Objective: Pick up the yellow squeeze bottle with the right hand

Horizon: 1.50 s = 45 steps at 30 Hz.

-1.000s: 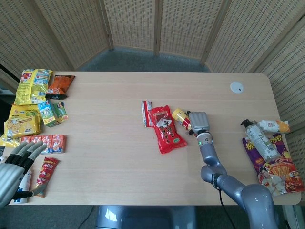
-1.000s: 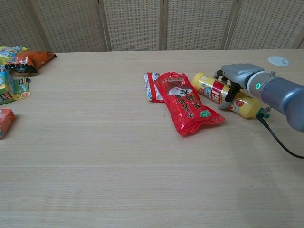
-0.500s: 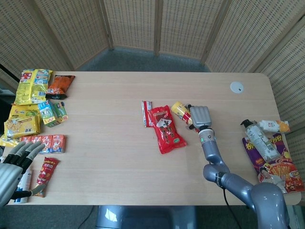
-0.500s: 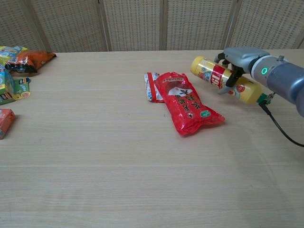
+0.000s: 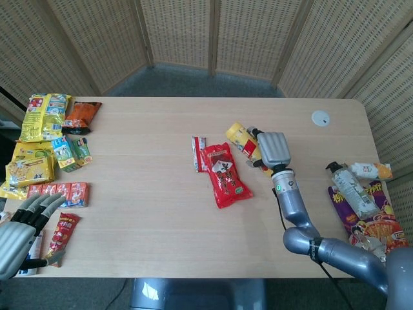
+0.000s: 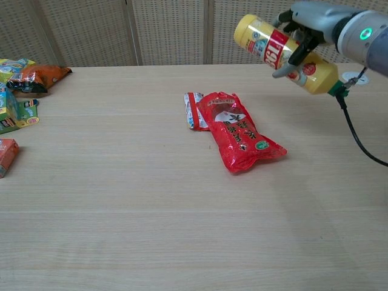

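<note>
The right hand has its fingers wrapped over the middle of the yellow squeeze bottle, gripping it from above so the bottle hangs lengthwise and tilted, clear above the desk (the pick looks essentially done). The left hand waits at the near desk edge, fingers spread and holding nothing. Below the lifted bottle lies the red snack pouch, with a small red-and-white packet touching its left side.
</note>
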Each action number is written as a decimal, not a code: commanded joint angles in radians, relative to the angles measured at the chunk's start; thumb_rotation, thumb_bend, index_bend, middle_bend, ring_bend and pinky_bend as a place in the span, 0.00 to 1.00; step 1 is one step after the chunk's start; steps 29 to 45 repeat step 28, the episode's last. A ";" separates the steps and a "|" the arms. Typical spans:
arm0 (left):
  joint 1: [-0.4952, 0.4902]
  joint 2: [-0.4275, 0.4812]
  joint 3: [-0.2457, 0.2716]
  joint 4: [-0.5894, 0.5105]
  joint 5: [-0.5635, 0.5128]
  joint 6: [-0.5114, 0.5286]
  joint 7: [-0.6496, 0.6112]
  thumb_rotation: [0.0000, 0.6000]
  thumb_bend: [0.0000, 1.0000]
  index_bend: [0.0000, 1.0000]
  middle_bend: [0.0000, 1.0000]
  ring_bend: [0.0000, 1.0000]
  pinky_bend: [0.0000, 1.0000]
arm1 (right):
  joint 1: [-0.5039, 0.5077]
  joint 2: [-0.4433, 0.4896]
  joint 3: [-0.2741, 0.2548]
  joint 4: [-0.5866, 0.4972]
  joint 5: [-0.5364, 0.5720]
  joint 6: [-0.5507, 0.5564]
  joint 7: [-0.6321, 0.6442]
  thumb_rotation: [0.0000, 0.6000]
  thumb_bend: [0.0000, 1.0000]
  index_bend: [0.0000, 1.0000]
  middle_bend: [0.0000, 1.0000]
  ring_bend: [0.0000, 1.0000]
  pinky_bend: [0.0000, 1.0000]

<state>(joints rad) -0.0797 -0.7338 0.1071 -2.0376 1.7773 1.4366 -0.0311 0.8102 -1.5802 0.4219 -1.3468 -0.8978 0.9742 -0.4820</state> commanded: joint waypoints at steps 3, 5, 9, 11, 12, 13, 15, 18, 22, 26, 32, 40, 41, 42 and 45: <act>0.006 -0.001 0.006 -0.004 0.016 0.008 0.004 0.94 0.21 0.00 0.00 0.00 0.00 | 0.014 0.119 0.054 -0.194 0.042 0.079 -0.078 1.00 0.36 0.58 0.87 0.97 1.00; 0.013 -0.002 0.012 -0.004 0.025 0.015 0.006 0.94 0.21 0.00 0.00 0.00 0.00 | 0.023 0.139 0.066 -0.231 0.057 0.088 -0.091 1.00 0.36 0.58 0.87 0.97 1.00; 0.032 0.001 0.024 -0.004 0.042 0.038 0.011 0.94 0.21 0.00 0.00 0.00 0.00 | 0.048 0.177 0.083 -0.291 0.095 0.108 -0.128 1.00 0.36 0.58 0.87 0.97 1.00; 0.041 0.001 0.030 -0.003 0.052 0.051 0.011 0.94 0.21 0.00 0.00 0.00 0.00 | 0.056 0.188 0.087 -0.312 0.110 0.115 -0.134 1.00 0.36 0.58 0.87 0.97 1.00; 0.047 0.001 0.034 -0.002 0.059 0.059 0.011 0.94 0.21 0.00 0.00 0.00 0.00 | 0.060 0.194 0.088 -0.324 0.119 0.120 -0.135 1.00 0.36 0.58 0.87 0.97 1.00; 0.052 0.001 0.036 -0.002 0.064 0.065 0.012 0.94 0.21 0.00 0.00 0.00 0.00 | 0.063 0.199 0.088 -0.331 0.124 0.124 -0.136 1.00 0.36 0.58 0.87 0.97 1.00; 0.062 0.003 0.042 -0.002 0.076 0.077 0.016 0.94 0.21 0.00 0.00 0.00 0.00 | 0.068 0.207 0.085 -0.343 0.131 0.130 -0.135 1.00 0.36 0.58 0.87 0.97 1.00; 0.075 0.010 0.051 -0.007 0.089 0.091 0.030 0.94 0.21 0.00 0.00 0.00 0.00 | 0.072 0.212 0.076 -0.352 0.132 0.135 -0.122 1.00 0.36 0.58 0.87 0.97 1.00; 0.087 0.013 0.057 -0.008 0.098 0.105 0.033 0.94 0.21 0.00 0.00 0.00 0.00 | 0.079 0.214 0.060 -0.353 0.134 0.137 -0.107 1.00 0.36 0.58 0.87 0.98 1.00; 0.084 0.007 0.055 0.000 0.090 0.095 0.025 0.94 0.21 0.00 0.00 0.00 0.00 | 0.086 0.214 0.049 -0.350 0.135 0.144 -0.095 1.00 0.37 0.58 0.87 0.98 1.00; 0.079 0.003 0.052 0.004 0.086 0.089 0.021 0.94 0.21 0.00 0.00 0.00 0.00 | 0.088 0.216 0.045 -0.349 0.137 0.147 -0.090 1.00 0.37 0.58 0.87 0.98 1.00; 0.079 0.003 0.052 0.004 0.086 0.089 0.021 0.94 0.21 0.00 0.00 0.00 0.00 | 0.088 0.216 0.045 -0.349 0.137 0.147 -0.090 1.00 0.37 0.58 0.87 0.98 1.00; 0.079 0.003 0.052 0.004 0.086 0.089 0.021 0.94 0.21 0.00 0.00 0.00 0.00 | 0.088 0.216 0.045 -0.349 0.137 0.147 -0.090 1.00 0.37 0.58 0.87 0.98 1.00; 0.079 0.003 0.052 0.004 0.086 0.089 0.021 0.94 0.21 0.00 0.00 0.00 0.00 | 0.088 0.216 0.045 -0.349 0.137 0.147 -0.090 1.00 0.37 0.58 0.87 0.98 1.00; 0.079 0.003 0.052 0.004 0.086 0.089 0.021 0.94 0.21 0.00 0.00 0.00 0.00 | 0.088 0.216 0.045 -0.349 0.137 0.147 -0.090 1.00 0.37 0.58 0.87 0.98 1.00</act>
